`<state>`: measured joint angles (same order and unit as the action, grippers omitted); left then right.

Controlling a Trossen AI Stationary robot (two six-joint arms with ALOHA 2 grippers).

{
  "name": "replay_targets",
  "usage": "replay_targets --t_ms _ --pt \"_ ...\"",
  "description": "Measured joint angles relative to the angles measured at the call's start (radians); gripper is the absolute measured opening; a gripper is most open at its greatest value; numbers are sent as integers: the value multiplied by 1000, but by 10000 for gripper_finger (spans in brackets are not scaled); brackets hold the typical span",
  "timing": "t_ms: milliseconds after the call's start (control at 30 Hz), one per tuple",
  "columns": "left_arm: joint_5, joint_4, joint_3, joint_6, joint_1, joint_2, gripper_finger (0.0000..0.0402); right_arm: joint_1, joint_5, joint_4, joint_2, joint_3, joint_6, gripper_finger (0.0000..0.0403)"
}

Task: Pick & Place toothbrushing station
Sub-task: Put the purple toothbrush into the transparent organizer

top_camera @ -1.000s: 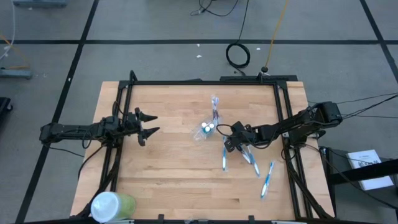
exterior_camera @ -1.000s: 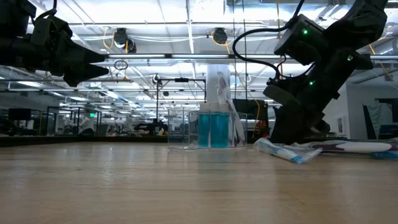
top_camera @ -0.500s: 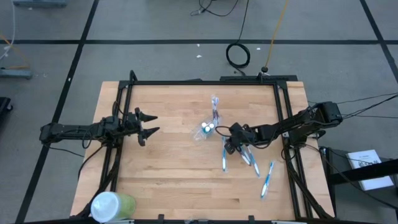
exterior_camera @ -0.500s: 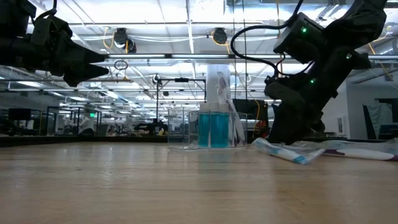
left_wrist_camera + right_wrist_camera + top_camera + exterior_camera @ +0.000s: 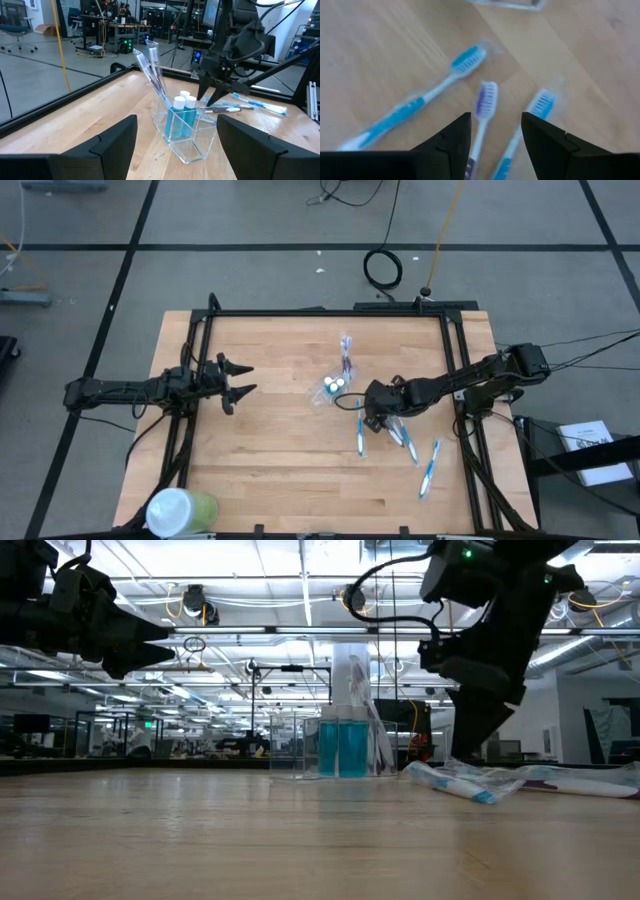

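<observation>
My overhead camera looks straight down on the whole tabletop (image 5: 280, 450) and both arms, while my low one sits at tabletop height, facing level across it into the room. The left wrist camera faces across toward the cup (image 5: 186, 134) from some way off; the right wrist camera looks down close on toothbrushes (image 5: 481, 107), also seen from above.

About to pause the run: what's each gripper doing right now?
Left gripper: open, empty, hanging over the table's left side.
Right gripper: open, holding nothing, above the loose toothbrushes beside the clear cup.
</observation>
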<state>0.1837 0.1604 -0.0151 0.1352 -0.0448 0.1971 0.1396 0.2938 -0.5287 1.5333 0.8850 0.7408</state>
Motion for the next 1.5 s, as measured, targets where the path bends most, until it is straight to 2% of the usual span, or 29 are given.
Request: replay_targets --t_ms 133,533,867,1500 --pt "0 0 0 0 0 0 283 1 5 -2 5 2 6 165" --pt "0 0 0 0 0 0 283 0 -33 55 131 6 -5 164" --pt "0 -1 0 0 0 0 283 -17 -34 65 146 5 34 161" --pt "0 0 0 0 0 0 283 -27 23 101 149 3 49 69"
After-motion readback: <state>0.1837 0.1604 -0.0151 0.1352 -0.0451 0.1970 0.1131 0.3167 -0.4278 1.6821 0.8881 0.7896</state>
